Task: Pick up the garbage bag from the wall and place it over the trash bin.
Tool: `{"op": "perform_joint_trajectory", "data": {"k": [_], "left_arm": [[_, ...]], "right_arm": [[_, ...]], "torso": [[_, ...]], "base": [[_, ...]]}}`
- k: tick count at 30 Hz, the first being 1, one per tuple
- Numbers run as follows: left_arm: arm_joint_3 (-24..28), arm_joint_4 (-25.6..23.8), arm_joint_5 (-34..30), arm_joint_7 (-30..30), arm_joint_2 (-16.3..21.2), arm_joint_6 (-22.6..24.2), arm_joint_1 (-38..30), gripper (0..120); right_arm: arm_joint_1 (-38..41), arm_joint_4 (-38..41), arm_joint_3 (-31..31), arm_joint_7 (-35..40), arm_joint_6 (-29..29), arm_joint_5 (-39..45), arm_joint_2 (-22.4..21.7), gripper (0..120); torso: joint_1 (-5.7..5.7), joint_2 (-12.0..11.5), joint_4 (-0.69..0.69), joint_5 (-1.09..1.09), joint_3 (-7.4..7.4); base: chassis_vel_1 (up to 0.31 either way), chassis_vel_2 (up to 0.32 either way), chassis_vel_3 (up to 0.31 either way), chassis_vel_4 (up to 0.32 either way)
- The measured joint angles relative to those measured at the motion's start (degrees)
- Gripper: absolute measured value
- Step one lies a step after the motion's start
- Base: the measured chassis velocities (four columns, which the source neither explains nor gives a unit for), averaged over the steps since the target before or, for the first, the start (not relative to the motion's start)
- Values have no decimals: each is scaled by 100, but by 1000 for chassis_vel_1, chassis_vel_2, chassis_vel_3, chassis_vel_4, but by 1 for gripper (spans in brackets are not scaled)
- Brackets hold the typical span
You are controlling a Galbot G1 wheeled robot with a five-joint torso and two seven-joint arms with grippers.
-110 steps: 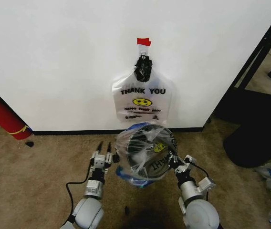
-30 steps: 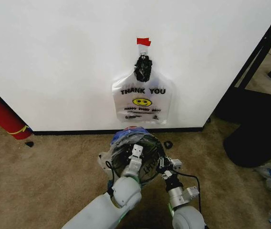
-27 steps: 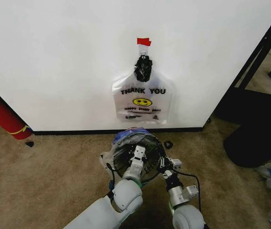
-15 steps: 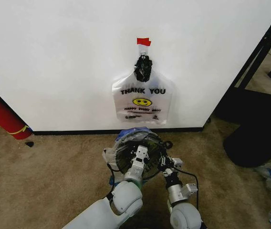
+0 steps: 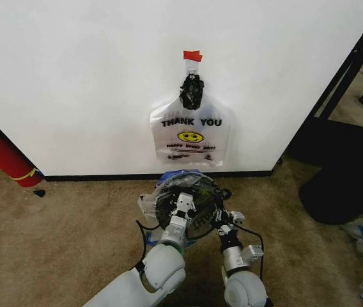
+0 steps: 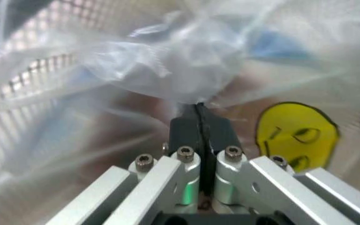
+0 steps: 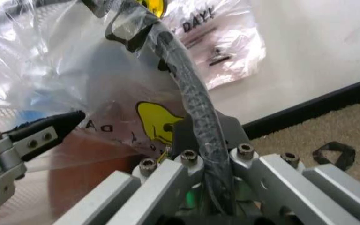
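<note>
Thin plastic of the garbage bag drapes the trash bin; left tool pinches the bag, right tool clamps the rim.

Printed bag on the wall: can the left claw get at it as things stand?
Probably not right now: the left claw is shut on the garbage bag inside the trash bin, below the hanging printed bag.

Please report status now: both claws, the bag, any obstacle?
Left claw shut on thin see-through garbage bag inside small black trash bin. Right claw clamped on bin rim. No obstacle seen.
</note>
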Motion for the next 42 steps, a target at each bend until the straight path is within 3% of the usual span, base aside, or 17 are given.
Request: {"op": "perform_joint_trajectory", "data": {"k": [22, 35, 42], "left_arm": [[-243, 631, 224, 235, -50, -240, 61, 0], [-254, 60, 150, 500, 209, -232, 414, 0], [-348, -177, -19, 503, 468, 220, 498, 0]], "right_arm": [[-248, 500, -230, -291, 44, -17, -122, 0], [116, -329, -81, -605, 553, -338, 32, 0], [275, -720, -26, -742, 1052, -832, 189, 0]], "torso": [[0, 0, 0, 0, 0], [0, 0, -1, 0, 0], [0, 0, 0, 0, 0]], "base": [[0, 0, 0, 0], [0, 0, 0, 0], [0, 0, 0, 0]]}}
